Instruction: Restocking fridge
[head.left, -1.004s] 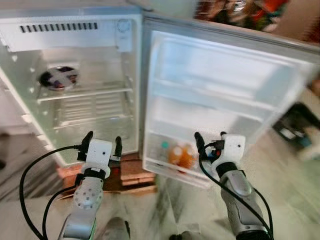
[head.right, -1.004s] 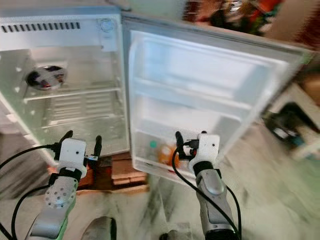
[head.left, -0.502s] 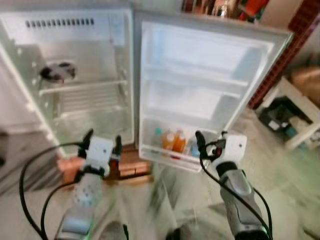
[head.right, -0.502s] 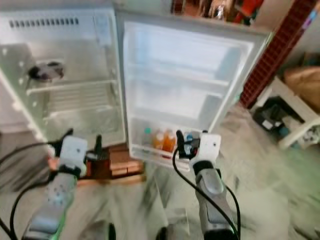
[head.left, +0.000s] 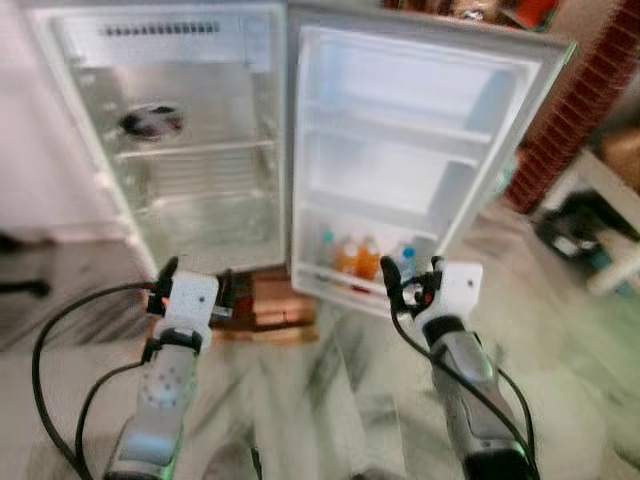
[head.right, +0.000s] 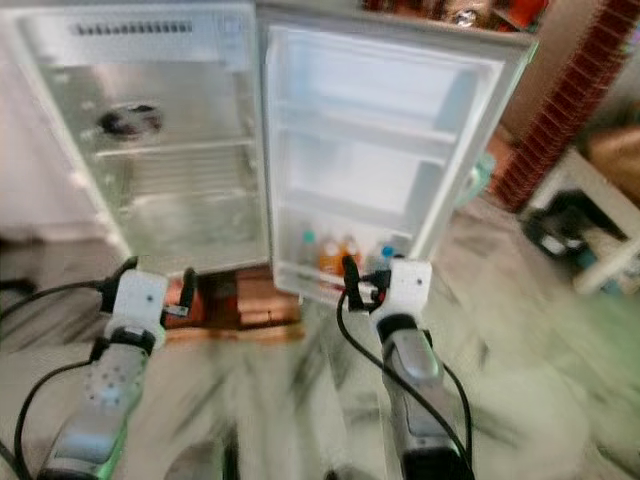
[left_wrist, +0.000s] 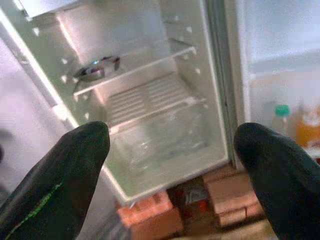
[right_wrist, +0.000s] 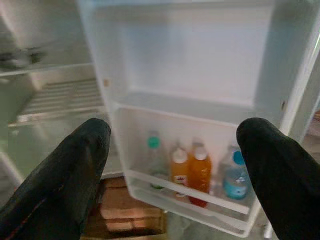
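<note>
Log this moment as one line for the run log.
fridge door open | four bottles in bottom door shelf | bowl on upper shelf | left claw open, empty | right claw open, empty

Two silver arms, white wrist blocks, looping black cables, long black fingers (right_wrist: 65, 180) with rounded tips

A stack of red bricks (head.left: 268, 305) lies on the pale marbled floor (head.left: 330, 400) near the picture's middle. At two o'clock rises a red brick wall (head.left: 578, 90), and at three o'clock sits a blurred white stand (head.left: 610, 200) with something dark (head.left: 575, 225) under it.
</note>
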